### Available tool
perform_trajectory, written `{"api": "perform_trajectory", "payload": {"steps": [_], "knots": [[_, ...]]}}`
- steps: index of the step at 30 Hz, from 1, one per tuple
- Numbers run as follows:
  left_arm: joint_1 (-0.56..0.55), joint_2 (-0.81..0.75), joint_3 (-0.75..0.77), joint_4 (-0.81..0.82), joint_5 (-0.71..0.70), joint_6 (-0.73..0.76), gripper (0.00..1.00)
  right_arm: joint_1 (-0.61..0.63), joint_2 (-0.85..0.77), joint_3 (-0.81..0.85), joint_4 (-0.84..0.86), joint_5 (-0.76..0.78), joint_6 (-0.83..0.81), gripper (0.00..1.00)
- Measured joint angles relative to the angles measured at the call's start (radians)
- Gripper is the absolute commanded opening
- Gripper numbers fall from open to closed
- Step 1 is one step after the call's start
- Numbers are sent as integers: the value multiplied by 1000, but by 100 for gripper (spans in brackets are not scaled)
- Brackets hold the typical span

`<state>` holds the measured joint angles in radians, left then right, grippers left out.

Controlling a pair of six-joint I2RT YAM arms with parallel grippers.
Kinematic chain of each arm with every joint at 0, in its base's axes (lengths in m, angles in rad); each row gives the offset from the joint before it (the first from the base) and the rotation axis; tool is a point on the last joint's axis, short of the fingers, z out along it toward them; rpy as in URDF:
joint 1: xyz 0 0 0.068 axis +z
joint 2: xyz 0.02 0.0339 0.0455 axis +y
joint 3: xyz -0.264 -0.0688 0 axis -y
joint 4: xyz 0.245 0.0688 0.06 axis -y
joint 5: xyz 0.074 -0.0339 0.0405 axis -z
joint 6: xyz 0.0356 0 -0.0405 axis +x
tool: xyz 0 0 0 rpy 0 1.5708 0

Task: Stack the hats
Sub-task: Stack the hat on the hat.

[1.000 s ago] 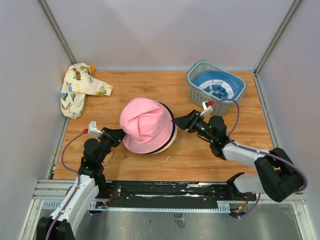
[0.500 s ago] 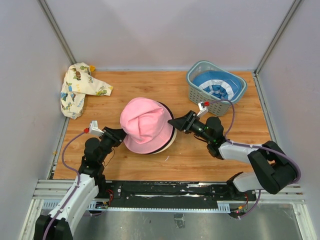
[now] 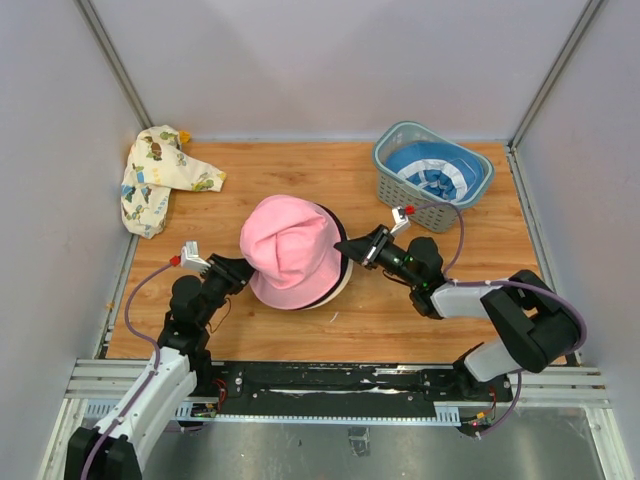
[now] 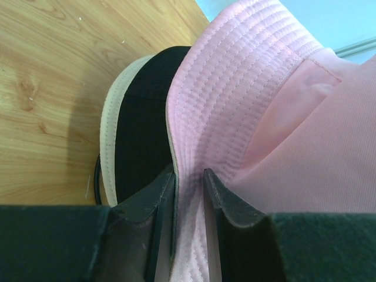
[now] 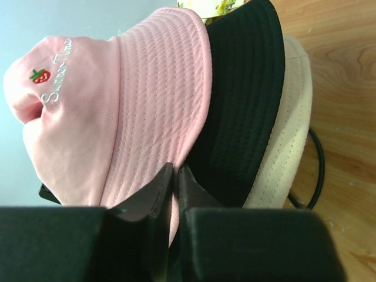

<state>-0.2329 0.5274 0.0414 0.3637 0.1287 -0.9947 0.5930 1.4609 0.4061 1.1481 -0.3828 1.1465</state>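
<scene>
Stacked: pink hat point(image 3: 292, 250) over black hat point(image 5: 241, 117), cream hat point(image 5: 288, 135).
Left tool point(image 3: 243, 267) and right tool point(image 3: 343, 245) each pinch its brim.

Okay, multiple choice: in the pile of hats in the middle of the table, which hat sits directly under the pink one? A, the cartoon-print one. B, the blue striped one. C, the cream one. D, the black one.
D: the brim of the black hat lies right beneath the pink hat, and the cream hat sits below the black one.
</scene>
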Motion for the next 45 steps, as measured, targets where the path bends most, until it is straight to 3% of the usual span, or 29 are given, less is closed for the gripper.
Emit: {"api": "perform_trajectory", "payload": {"steps": [5,16,23,30,45], "knots": [[-5,-19,2,-13,-14,1,38,0,27,-27,54,8,15,0],[-7,-72,2,-73,-78,3,38,-27,148,-57,195,6,37,1],[-8,-111,2,-113,-121,2,18,-43,181,-77,260,0,43,1],[-13,-97,2,-117,-140,3,1,-48,153,-79,222,2,16,1],[-14,-51,16,-114,-162,26,1,-57,170,-73,203,7,-17,0]]}}
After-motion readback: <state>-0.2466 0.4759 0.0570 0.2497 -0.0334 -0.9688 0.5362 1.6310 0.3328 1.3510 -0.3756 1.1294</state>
